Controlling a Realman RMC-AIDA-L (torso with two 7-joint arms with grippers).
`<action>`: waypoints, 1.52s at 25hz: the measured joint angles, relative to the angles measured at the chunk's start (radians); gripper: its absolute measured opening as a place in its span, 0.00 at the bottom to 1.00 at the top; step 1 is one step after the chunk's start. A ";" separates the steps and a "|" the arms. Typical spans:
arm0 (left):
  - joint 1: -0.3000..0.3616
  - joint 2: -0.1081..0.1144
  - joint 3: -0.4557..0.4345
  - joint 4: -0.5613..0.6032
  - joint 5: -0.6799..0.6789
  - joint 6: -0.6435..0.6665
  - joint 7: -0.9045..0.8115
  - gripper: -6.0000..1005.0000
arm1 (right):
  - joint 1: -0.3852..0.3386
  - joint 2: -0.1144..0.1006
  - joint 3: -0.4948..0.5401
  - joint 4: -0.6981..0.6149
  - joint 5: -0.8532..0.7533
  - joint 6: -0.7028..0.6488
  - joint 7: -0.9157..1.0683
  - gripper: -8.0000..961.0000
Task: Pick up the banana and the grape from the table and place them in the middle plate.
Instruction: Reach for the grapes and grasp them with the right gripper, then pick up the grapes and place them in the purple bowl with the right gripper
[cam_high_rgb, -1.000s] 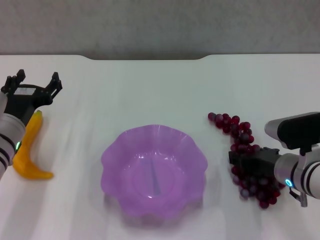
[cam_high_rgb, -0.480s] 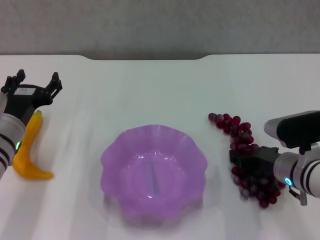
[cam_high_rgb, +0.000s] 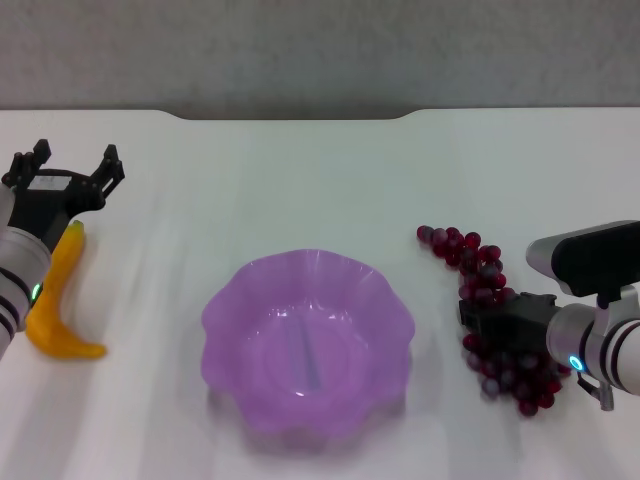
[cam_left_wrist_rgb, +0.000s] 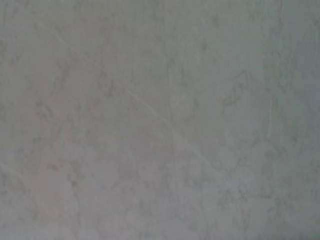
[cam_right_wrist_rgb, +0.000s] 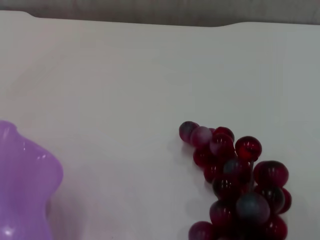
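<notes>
Grasp step, grape first. Your right hand (cam_high_rgb: 480, 318) low on grape (cam_high_rgb: 478, 272), worktop (cam_high_rgb: 300, 180) right of middle plate (cam_high_rgb: 308, 340); closure: cannot tell. Left hand (cam_high_rgb: 63, 172) spread wide above banana (cam_high_rgb: 58, 300). Next: confirm grip, lift, carry over plate.

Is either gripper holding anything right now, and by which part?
Left gripper is open above the banana, holding nothing. Right gripper sits on the grape mid-bunch; a grip cannot be told.
</notes>
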 joint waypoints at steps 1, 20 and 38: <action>0.000 0.000 0.000 0.000 0.000 0.000 0.000 0.89 | 0.000 0.000 0.000 0.000 0.001 -0.001 0.000 0.58; 0.011 0.000 0.000 0.000 0.000 0.001 0.000 0.88 | -0.035 -0.003 -0.001 -0.061 -0.008 -0.040 -0.003 0.48; 0.010 0.000 0.000 0.000 0.000 0.004 0.000 0.88 | -0.042 -0.003 -0.004 -0.071 -0.017 -0.065 -0.007 0.41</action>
